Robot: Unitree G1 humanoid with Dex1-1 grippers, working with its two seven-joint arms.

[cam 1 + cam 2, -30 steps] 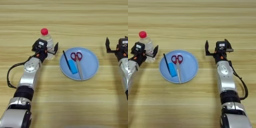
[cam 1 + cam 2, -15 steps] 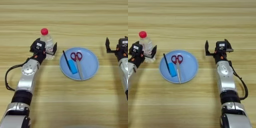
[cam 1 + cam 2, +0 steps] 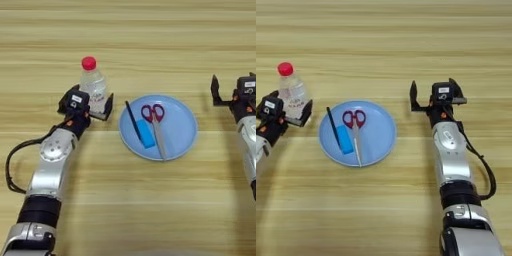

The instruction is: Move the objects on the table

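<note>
A small clear water bottle [image 3: 93,84] with a red cap stands upright on the wooden table [image 3: 125,40], left of a blue plate [image 3: 184,136]. My left gripper [image 3: 87,103] is open at the bottle's base, one black finger on each side of it. On the plate lie the red-handled scissors [image 3: 154,121], the thin black stick [image 3: 132,121] and the small blue block [image 3: 145,133]. Well to the right of the plate, my right gripper [image 3: 434,89] is held open above the table with nothing between its fingers.
A black cable [image 3: 12,165] loops out from my left forearm near the left edge. Another cable [image 3: 483,167] hangs beside my right forearm. Bare wood stretches behind the plate and in front of it.
My left gripper has shifted slightly left and back toward me at the bottle's base. The bottle, the plate's contents and the right arm have stayed put.
</note>
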